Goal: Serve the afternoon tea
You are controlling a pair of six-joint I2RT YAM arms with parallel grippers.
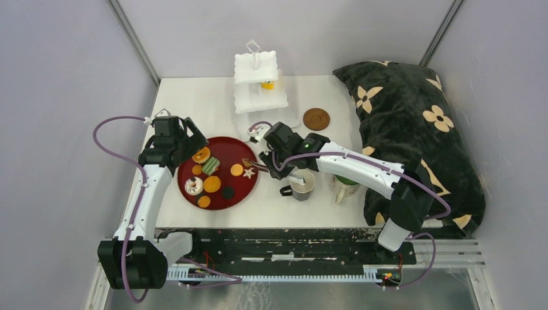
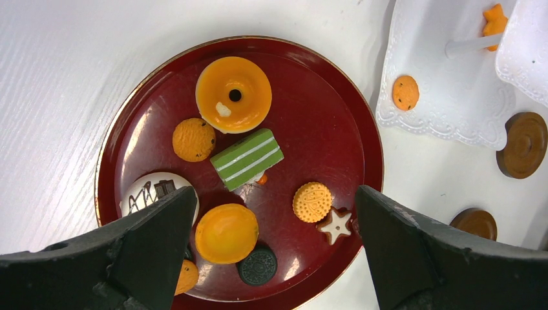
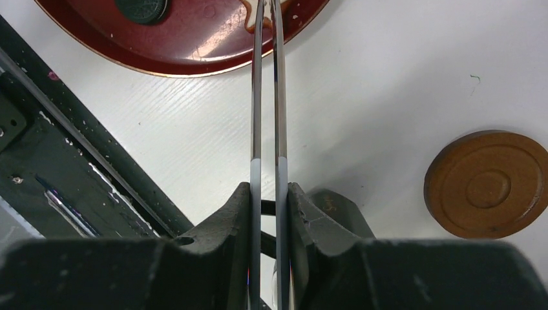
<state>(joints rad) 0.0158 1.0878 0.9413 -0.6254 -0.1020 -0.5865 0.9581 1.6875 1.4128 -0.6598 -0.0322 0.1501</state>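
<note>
The sweets lie on a dark red tray (image 2: 129,123): a green striped cake (image 2: 247,158), orange discs (image 2: 233,93), and a star cookie (image 2: 337,224) by the right rim. My left gripper (image 2: 274,194) hangs open over the tray with nothing between its fingers. My right gripper (image 3: 268,190) is shut on metal tongs (image 3: 256,97), whose tips reach the star cookie (image 1: 249,172). The white three-tier stand (image 1: 258,84) stands at the back and holds an orange cookie (image 2: 405,92). Two mugs (image 1: 302,184) (image 1: 344,187) stand under the right arm. One brown coaster (image 1: 316,118) lies by the stand and another (image 3: 486,184) near the tongs.
A black flower-patterned pillow (image 1: 413,129) fills the table's right side. A black rail (image 3: 84,161) runs along the near edge. Grey walls close in the left, back and right.
</note>
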